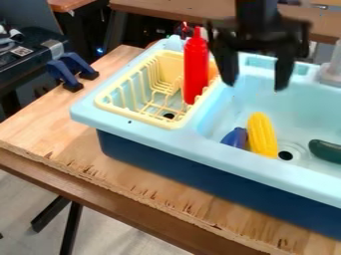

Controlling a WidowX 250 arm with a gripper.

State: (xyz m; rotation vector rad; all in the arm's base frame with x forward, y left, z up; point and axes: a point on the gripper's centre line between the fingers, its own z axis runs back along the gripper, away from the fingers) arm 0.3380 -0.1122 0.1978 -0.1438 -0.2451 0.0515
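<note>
The black two-finger gripper [255,84] hangs at the top of the camera view, right of centre, where the arm [256,10] comes down from the top edge. It points downward over the toy sink [150,133], above the back part of the basin, with its two fingers roughly upright and side by side. The jaws are released and stand wide apart, with only air between them. The finger on the view's left is close to the divide between the basin and the drying rack; the other is over the basin.

The red squeeze bottle [196,67] is the thing nearest the gripper in the view, just to the left of that first finger. It stands upright in the pale yellow drying rack [126,112], at the rack's right side. An orange item [213,69] shows partly behind the bottle.

Lower in the basin, the yellow toy corn [261,135] lies beside the purple-blue toy eggplant [235,138], which is partly hidden by the sink's front rim. The drain [285,155] is just right of the corn, and a dark green toy cucumber [326,151] lies farther right, at the view's edge. The sink sits on a wooden board [73,149].
</note>
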